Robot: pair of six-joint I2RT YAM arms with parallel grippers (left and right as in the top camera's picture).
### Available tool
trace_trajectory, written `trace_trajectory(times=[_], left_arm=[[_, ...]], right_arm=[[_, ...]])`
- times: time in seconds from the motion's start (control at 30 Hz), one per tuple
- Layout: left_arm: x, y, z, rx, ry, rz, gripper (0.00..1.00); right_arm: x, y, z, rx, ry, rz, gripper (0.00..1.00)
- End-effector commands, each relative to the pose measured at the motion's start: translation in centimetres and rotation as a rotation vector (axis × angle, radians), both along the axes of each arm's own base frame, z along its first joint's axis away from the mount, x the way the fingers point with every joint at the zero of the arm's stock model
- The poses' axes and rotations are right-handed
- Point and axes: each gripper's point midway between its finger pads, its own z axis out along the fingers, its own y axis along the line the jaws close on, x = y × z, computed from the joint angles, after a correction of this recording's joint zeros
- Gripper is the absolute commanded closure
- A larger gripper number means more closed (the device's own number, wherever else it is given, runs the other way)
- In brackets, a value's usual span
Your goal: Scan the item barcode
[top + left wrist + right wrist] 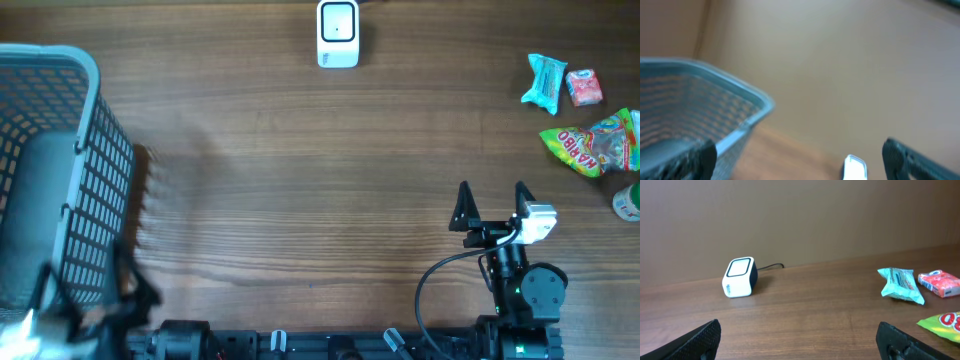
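Note:
The white barcode scanner (338, 33) stands at the table's far edge, also seen in the right wrist view (740, 276) and blurred in the left wrist view (855, 168). Snack items lie at the far right: a teal packet (546, 82) (900, 283), a small red packet (584, 87) (940, 283) and a green Haribo bag (595, 145) (942, 324). My right gripper (492, 198) (800, 342) is open and empty, near the front edge, well short of the items. My left gripper (800, 167) is open and empty beside the basket.
A grey-blue mesh basket (60, 170) (715, 95) fills the left side of the table, with the left arm blurred at its front corner. A white and green container (628, 201) sits at the right edge. Bare wood lies between scanner and grippers.

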Motion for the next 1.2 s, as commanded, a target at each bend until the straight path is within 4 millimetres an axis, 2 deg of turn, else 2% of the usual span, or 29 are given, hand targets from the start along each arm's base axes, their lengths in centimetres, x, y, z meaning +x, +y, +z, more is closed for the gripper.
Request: trace_trajectory(times=[0.0,0.07,0.13,0.23,0.3,0.57,0.63,0.73,1.17], left_arm=[[5.1,-3.5,-2.8,0.096,-0.034,-0.170,0.00],[7.3,-4.2,-4.3,0.161,-0.085,-0.191,0.00],[8.7,-4.4,-6.1,0.165,-0.100,-0.195,0.00],[10.0,-4.4,-8.7,0.169,-0.091,-0.195,0.00],[11.0,-3.9,-11.6,0.166,-0.030,-0.176,0.00],[12.5,-3.0,-19.3,0.177,0.158,-0.148,0.00],[12.5,-2.7,-20.4,0.171,0.204,-0.140,0.00],[12.5,-2.6,-21.8,0.188,0.262,-0.149,0.00],[12.5,-3.7,-21.9,0.250,0.268,-0.207,0.00]], right_arm=[[-0.1,-0.1,0.3,0.012,-0.012,-0.008,0.00],[-0.1,-0.1,0.3,0.012,-0.012,-0.008,0.00],[-0.1,-0.1,0.3,0.012,-0.012,-0.008,0.00],[-0.1,-0.1,0.3,0.012,-0.012,-0.008,0.00],[-0.1,-0.1,0.3,0.012,-0.012,-0.008,0.00],[-0.1,-0.1,0.3,0.012,-0.012,-0.008,0.00],[-0.1,-0.1,0.3,0.012,-0.012,-0.008,0.00],[-0.1,-0.1,0.3,0.012,-0.012,-0.008,0.00],[-0.1,-0.1,0.3,0.012,-0.012,-0.008,0.00]])
